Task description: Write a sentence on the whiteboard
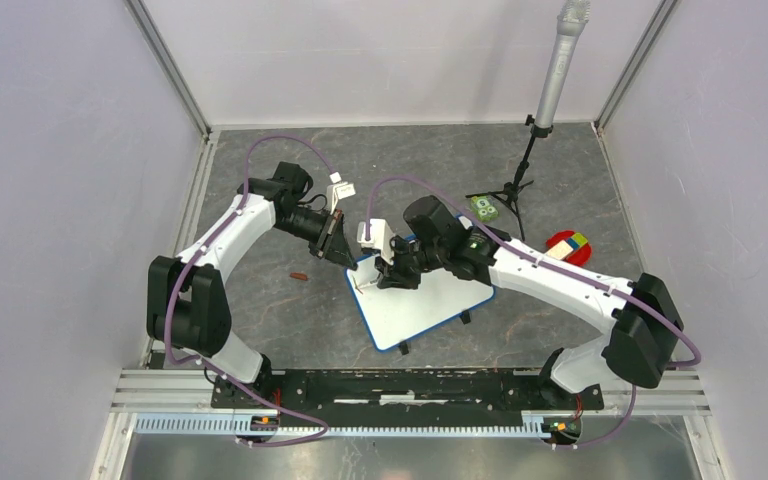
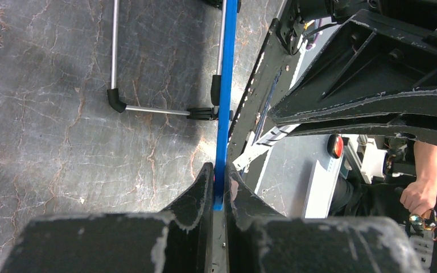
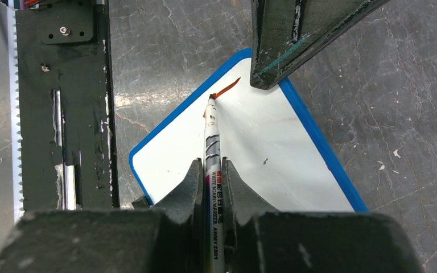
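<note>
The whiteboard (image 1: 430, 302) stands tilted on its stand at the table's middle, white with a blue frame (image 3: 318, 136). My left gripper (image 1: 338, 248) is shut on the board's far-left edge; the left wrist view shows the blue frame (image 2: 225, 102) edge-on between the jaws. My right gripper (image 1: 388, 272) is shut on a whiteboard marker (image 3: 211, 153), its tip touching the board near the left-held corner. Of the sentence only a short reddish-brown stroke (image 3: 227, 89) shows at the marker tip. No words are legible.
A small reddish marker cap (image 1: 299, 275) lies left of the board. A microphone stand (image 1: 528, 165), a small green box (image 1: 483, 208) and a red-yellow object (image 1: 568, 246) stand at the back right. The black base rail (image 1: 400, 385) runs along the near edge.
</note>
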Available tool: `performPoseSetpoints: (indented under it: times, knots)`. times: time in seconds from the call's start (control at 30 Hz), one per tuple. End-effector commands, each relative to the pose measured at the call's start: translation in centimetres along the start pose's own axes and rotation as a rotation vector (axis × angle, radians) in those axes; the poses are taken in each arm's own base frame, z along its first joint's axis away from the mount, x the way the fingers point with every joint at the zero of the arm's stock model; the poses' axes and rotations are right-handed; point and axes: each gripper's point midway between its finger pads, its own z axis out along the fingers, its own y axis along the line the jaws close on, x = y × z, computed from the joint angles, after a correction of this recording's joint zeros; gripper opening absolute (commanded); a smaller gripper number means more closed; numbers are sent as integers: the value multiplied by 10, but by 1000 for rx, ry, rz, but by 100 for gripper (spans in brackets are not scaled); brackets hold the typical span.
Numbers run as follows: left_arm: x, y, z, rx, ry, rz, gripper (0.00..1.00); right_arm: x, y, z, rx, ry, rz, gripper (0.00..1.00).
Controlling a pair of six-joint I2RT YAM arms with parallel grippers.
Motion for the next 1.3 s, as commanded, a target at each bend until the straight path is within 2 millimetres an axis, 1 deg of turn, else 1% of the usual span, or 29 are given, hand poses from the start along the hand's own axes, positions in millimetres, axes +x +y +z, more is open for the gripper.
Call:
performPoseSetpoints:
  times: [0.0, 0.23, 0.43, 0.5, 0.67, 0.83, 1.03, 1.13, 1.27]
  knots:
    - [-2, -6, -3, -2, -10, 46, 2, -15, -13, -6, 60, -23, -37, 0]
    - [-3, -5, -3, -4, -10, 47, 3, -7, -21, -21, 92, -20, -20, 0]
    - [-3, -6, -3, -4, -11, 45, 2, -9, -19, -23, 81, -26, -19, 0]
    - [-3, -6, -3, -4, -11, 45, 2, -14, -19, -25, 81, -37, -24, 0]
    - [-4, -6, -3, -1, -12, 44, 2, -36, -17, -34, 76, -99, -49, 0]
    - [-5, -6, -3, 1, -13, 43, 2, -41, -24, -32, 95, -106, -49, 0]
    - [-5, -6, -3, 0, -13, 44, 2, -31, -32, -24, 122, -72, -37, 0]
    - [-4, -6, -3, 1, -11, 45, 2, -21, -32, -19, 117, -49, -27, 0]
    - [-4, -6, -2, 2, -11, 45, 3, -8, -26, -18, 102, -27, -18, 0]
